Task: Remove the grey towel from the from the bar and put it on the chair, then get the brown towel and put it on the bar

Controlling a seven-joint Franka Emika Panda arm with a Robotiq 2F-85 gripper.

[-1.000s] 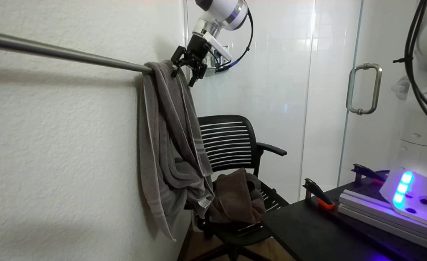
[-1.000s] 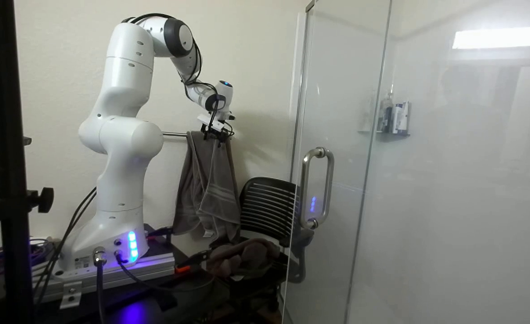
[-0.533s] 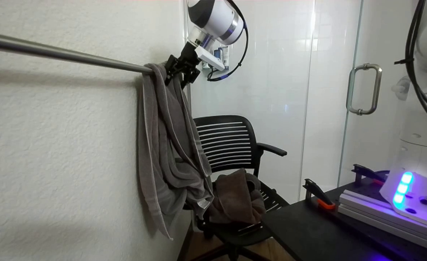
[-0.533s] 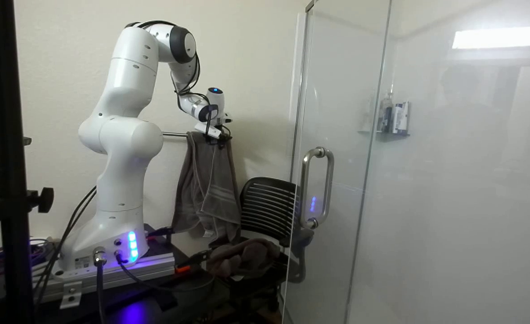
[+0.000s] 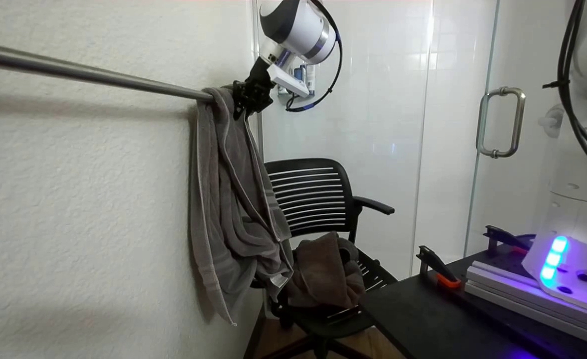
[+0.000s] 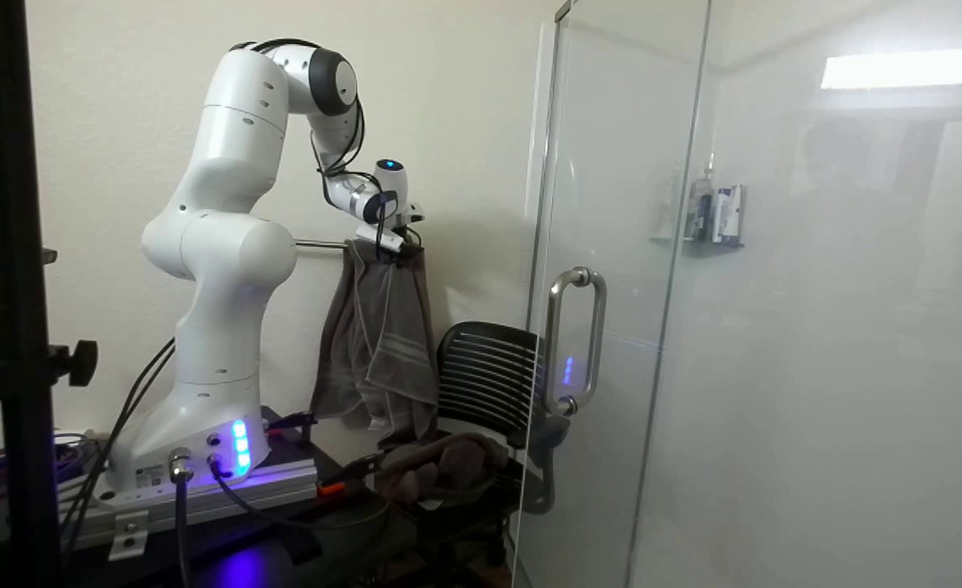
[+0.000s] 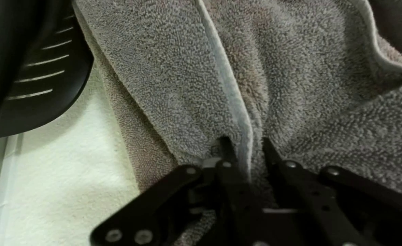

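In both exterior views, the grey towel (image 5: pixel 251 184) hung over the bar (image 5: pixel 94 75), long axis running downward, the gripper (image 5: pixel 242 115) at its upper end. In the wrist view, the fingers (image 7: pixel 227 150) pinched its pale hem (image 7: pixel 231 83) (a lift seemed due).

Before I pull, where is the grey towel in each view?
In an exterior view, the grey towel hangs from the bar, left of centre.
In an exterior view, the grey towel is left of centre, around mid-height.
In the wrist view, the grey towel fills the middle and right, hem in the gripper.
Shared landmark: the chair's slatted backrest, right of it in both exterior views, upper left in the wrist view.
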